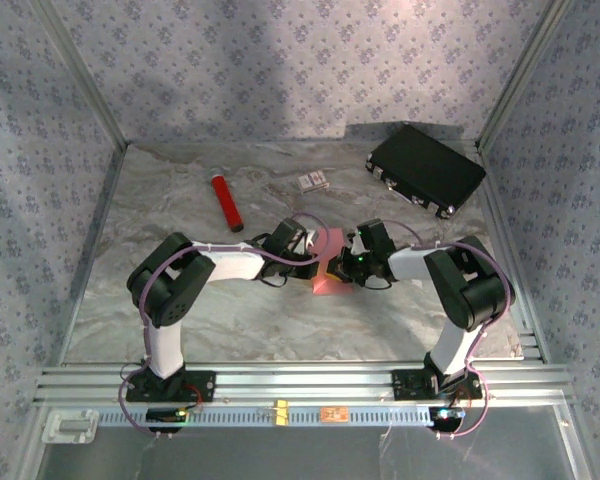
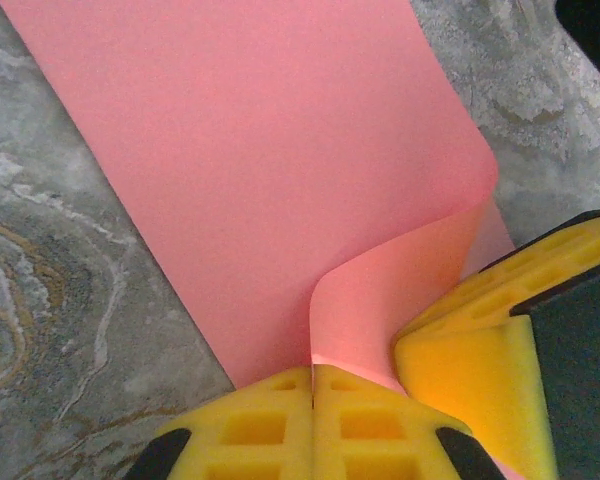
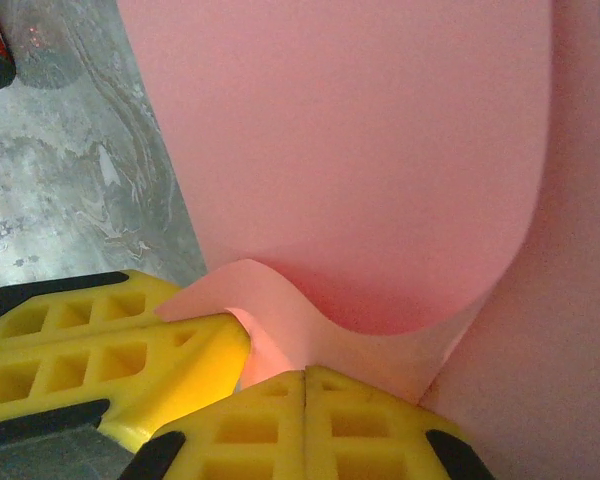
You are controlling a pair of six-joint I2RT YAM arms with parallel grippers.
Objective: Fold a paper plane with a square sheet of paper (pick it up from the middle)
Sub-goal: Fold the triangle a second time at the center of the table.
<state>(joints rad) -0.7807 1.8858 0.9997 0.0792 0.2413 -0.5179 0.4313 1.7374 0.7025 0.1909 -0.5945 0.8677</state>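
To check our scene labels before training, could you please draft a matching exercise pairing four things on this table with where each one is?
Things:
1. square sheet of paper
2. red cylinder
3. black case
4. printed card

Places:
A. far right corner
B. far side, left of centre, lying at a slant
C. pinched by the left gripper and the right gripper
D. far side, between the cylinder and the case

Pairs: 1-C, 2-B, 3-A, 4-D.
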